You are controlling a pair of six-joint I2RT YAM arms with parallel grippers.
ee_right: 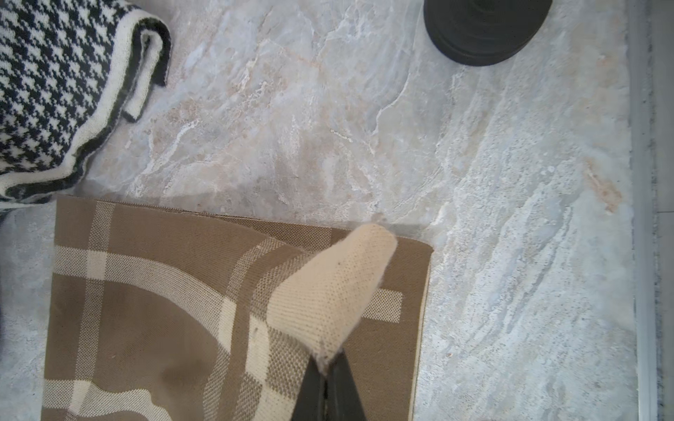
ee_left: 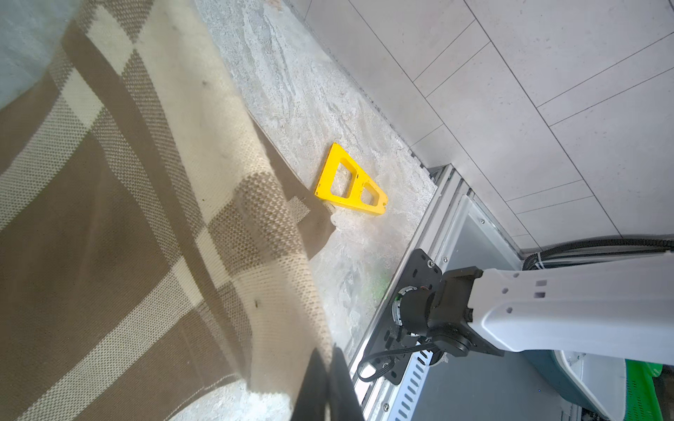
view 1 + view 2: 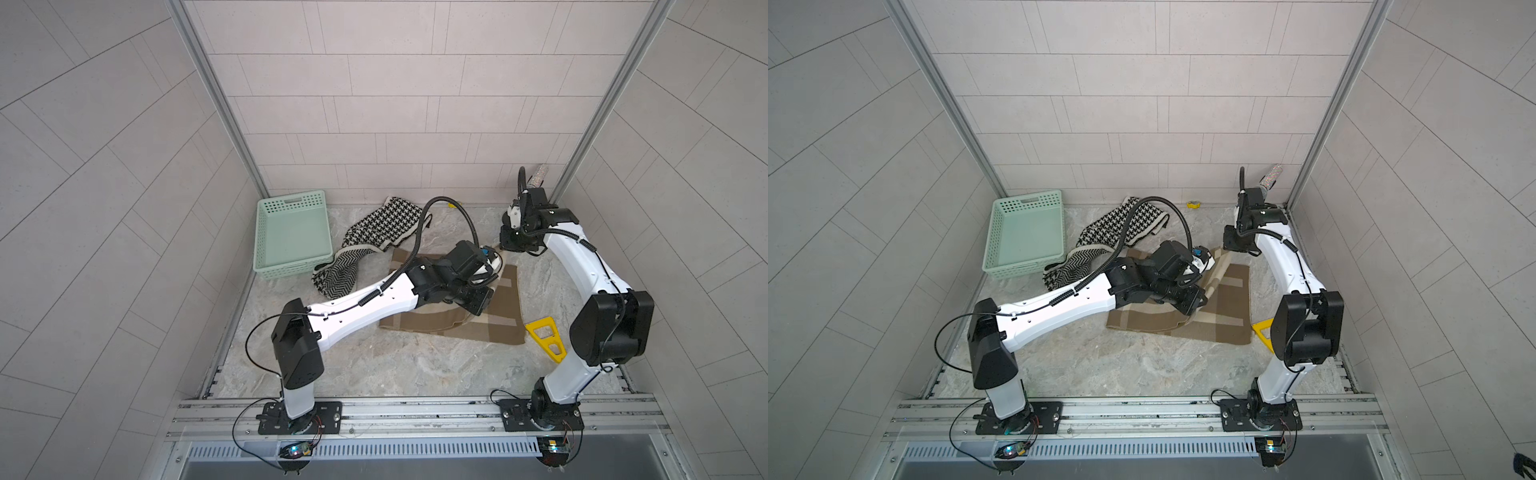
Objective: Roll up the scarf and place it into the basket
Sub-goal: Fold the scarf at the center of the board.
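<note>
A brown and cream plaid scarf point(image 3: 498, 328) point(image 3: 1225, 307) lies folded flat on the marble table, right of centre. Its upper layer is lifted along a diagonal fold. My left gripper point(image 2: 330, 364) point(image 3: 478, 307) is shut on the near end of that raised fold. Over the far right corner, my right gripper point(image 1: 326, 368) point(image 3: 505, 249) is shut on the cream corner point(image 1: 335, 284) and holds it up off the layer below. The mint-green basket point(image 3: 291, 199) point(image 3: 1025, 202) stands empty at the far left, apart from both grippers.
A black-and-white houndstooth scarf point(image 3: 386, 232) point(image 1: 47, 91) lies crumpled between the basket and the plaid scarf. A yellow triangular plate point(image 3: 546, 336) point(image 2: 350, 186) lies by the scarf's near right corner. A glittery tube point(image 3: 538, 174) leans in the back right corner. Tiled walls close three sides.
</note>
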